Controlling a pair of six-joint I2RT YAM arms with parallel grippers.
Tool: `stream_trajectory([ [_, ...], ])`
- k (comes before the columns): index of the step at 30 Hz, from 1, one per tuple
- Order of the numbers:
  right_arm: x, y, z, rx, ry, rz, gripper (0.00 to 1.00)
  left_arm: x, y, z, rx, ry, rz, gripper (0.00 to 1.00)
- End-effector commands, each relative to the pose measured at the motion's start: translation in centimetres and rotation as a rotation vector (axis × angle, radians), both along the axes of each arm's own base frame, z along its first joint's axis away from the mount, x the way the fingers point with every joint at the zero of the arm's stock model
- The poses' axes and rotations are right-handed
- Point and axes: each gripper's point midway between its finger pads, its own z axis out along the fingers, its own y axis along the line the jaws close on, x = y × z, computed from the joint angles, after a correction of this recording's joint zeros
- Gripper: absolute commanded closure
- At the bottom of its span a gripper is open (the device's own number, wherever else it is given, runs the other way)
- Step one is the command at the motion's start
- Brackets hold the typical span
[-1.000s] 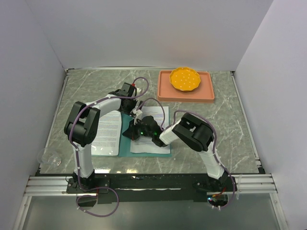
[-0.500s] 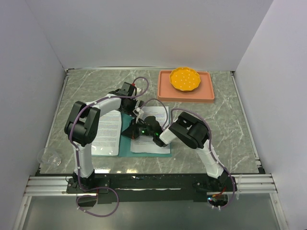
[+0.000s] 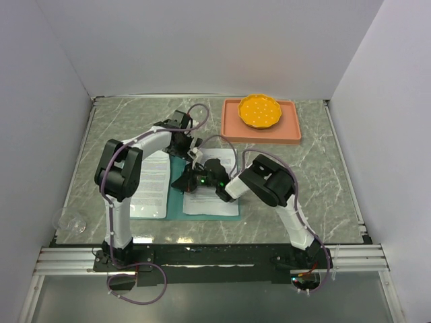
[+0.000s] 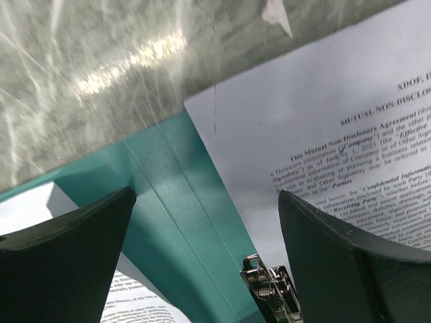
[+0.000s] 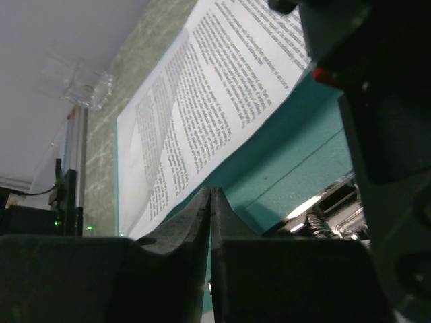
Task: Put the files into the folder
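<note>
The teal folder (image 3: 176, 202) lies open on the marble table, with printed white files on its left half (image 3: 153, 182) and on its right half (image 3: 212, 198). My left gripper (image 3: 183, 142) hangs open over the far end of the folder's spine. In the left wrist view its fingers (image 4: 207, 198) straddle the teal spine (image 4: 168, 202), with the metal clip (image 4: 269, 293) just below and a sheet (image 4: 337, 121) to the right. My right gripper (image 3: 183, 185) sits low over the spine. Its tips (image 5: 211, 192) are pressed together above the teal (image 5: 296, 155), and nothing shows between them.
A salmon-pink tray (image 3: 293, 131) at the back right holds an orange plate (image 3: 260, 111). A clear plastic piece (image 3: 71, 222) lies at the near left edge. White walls close in the table on three sides. The two arms stand close together over the folder.
My left gripper has barely moved. The right arm's elbow has shifted a little; its gripper stays over the spine.
</note>
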Motion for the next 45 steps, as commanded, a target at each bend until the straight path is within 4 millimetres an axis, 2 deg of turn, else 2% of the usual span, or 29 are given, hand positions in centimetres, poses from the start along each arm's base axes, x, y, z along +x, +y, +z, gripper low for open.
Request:
stream_trajectory([
  [1,1.6,-2.2,-1.4,-0.193,0.05,-0.061,0.85,0.8,-1.5,3.2,-0.058,-0.002,-0.043,0.04],
  [5,2.5,-2.1,0.9,-0.219,0.003,-0.072,0.71,1.5,-2.7,6.1,-0.11,-0.025,-0.065,0.04],
  [9,2.7,-1.9,3.2,-0.229,-0.042,-0.074,0.58,2.5,-3.7,10.2,-0.161,-0.084,-0.083,0.04],
  [10,2.7,-1.9,4.3,-0.225,-0.072,-0.071,0.5,2.4,-3.6,10.8,-0.16,-0.085,-0.082,0.04],
  [11,2.4,-2.0,4.0,-0.268,-0.064,-0.075,0.48,2.6,-3.3,12.2,-0.162,-0.111,-0.076,0.04],
  [12,2.9,-1.7,5.0,-0.281,-0.083,-0.09,0.46,2.8,-3.1,13.5,-0.167,-0.139,-0.071,0.04],
  [13,3.1,-1.7,5.6,-0.313,-0.107,-0.098,0.43,2.8,-2.8,14.2,-0.169,-0.15,-0.065,0.04],
  [14,2.4,-2.9,3.8,-0.428,-0.047,-0.103,0.43,3.0,-1.6,15.9,-0.181,-0.183,-0.042,0.04],
  [15,3.7,-2.4,5.1,-0.452,-0.077,-0.154,0.42,2.7,-0.9,16.1,-0.191,-0.177,-0.034,0.04],
  [16,3.6,-2.9,4.8,-0.508,-0.064,-0.171,0.42,2.6,0.0,16.5,-0.203,-0.175,-0.019,0.04],
  [17,4.1,-3.0,5.6,-0.54,-0.065,-0.206,0.42,2.4,2.6,16.7,-0.209,-0.164,0.027,0.04],
  [18,3.6,-4.6,4.2,-0.649,-0.026,-0.232,0.42,1.9,3.3,16.8,-0.25,-0.143,0.03,0.04],
  [19,3.5,-5.0,4.0,-0.686,-0.013,-0.252,0.42,1.7,4.7,16.7,-0.252,-0.143,0.02,0.04],
  [20,3.9,-5.3,4.4,-0.708,-0.014,-0.282,0.41,1.4,7.8,16.2,-0.268,-0.13,0.077,0.04],
  [22,3.2,-6.3,3.6,-0.78,0.025,-0.293,0.38,0.5,9.8,15.9,-0.314,-0.108,0.073,0.04],
  [24,3.1,-6.1,4.1,-0.802,0.038,-0.293,0.34,-0.7,13.2,14.6,-0.319,-0.074,0.123,0.04],
  [25,2.5,-6.6,3.2,-0.856,0.063,-0.292,0.31,-1.1,13.9,14.0,-0.32,-0.065,0.113,0.04],
  [26,2.8,-6.3,3.7,-0.857,0.06,-0.301,0.26,-1.9,15.3,13.0,-0.322,-0.042,0.138,0.04],
  [27,2.7,-6.3,3.5,-0.868,0.064,-0.299,0.24,-2.3,15.9,12.6,-0.325,-0.033,0.139,0.04],
  [29,2.5,-6.3,3.1,-0.881,0.091,-0.297,0.01,-3.5,17.3,11.2,-0.341,-0.002,0.137,0.04],
  [30,2.6,-6.4,3.0,-0.887,0.098,-0.302,0.0,-3.9,17.8,10.7,-0.345,0.009,0.139,0.04],
  [36,2.8,-5.3,2.6,-0.873,0.132,-0.304,0.02,-6.0,20.5,7.5,-0.414,0.096,0.131,0.04],
  [40,2.6,-4.8,2.5,-0.872,0.164,-0.307,0.13,-6.7,21.5,6.4,-0.421,0.109,0.129,0.04],
  [45,2.5,-4.2,3.0,-0.873,0.188,-0.31,0.21,-7.8,21.5,4.7,-0.41,0.121,0.113,0.04],
])
